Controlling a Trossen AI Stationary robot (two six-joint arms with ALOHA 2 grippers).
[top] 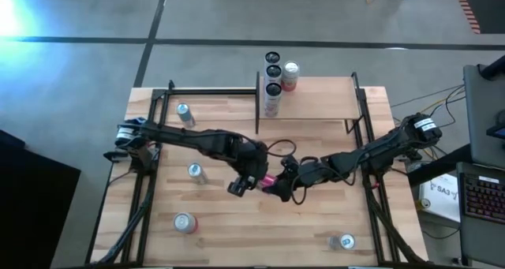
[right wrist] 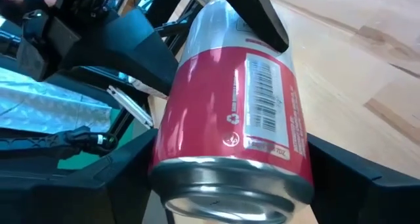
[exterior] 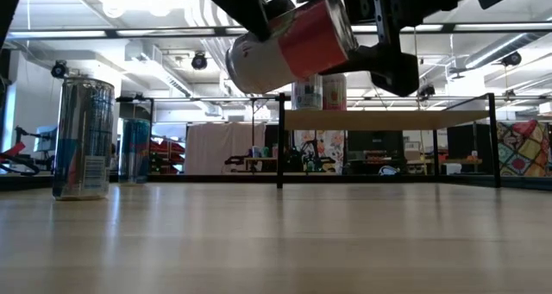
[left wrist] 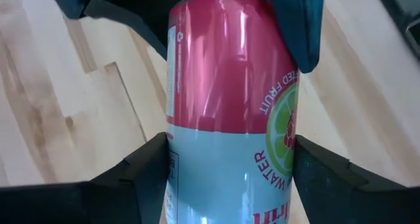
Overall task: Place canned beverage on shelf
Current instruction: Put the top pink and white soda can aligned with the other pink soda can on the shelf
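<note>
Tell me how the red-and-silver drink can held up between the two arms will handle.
The red-and-silver drink can looks smooth and glossy, so probably slippery. It hangs tilted between the left gripper and right gripper; being round, it would likely roll if laid down.

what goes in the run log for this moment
stage: handover above table | left gripper: opening, letting go of can | right gripper: shut on can | shelf: four cans

Four cans crowd the shelf's left end; the rest of its panel is bare. On the table, three cans stand left, one front right; middle open
</note>
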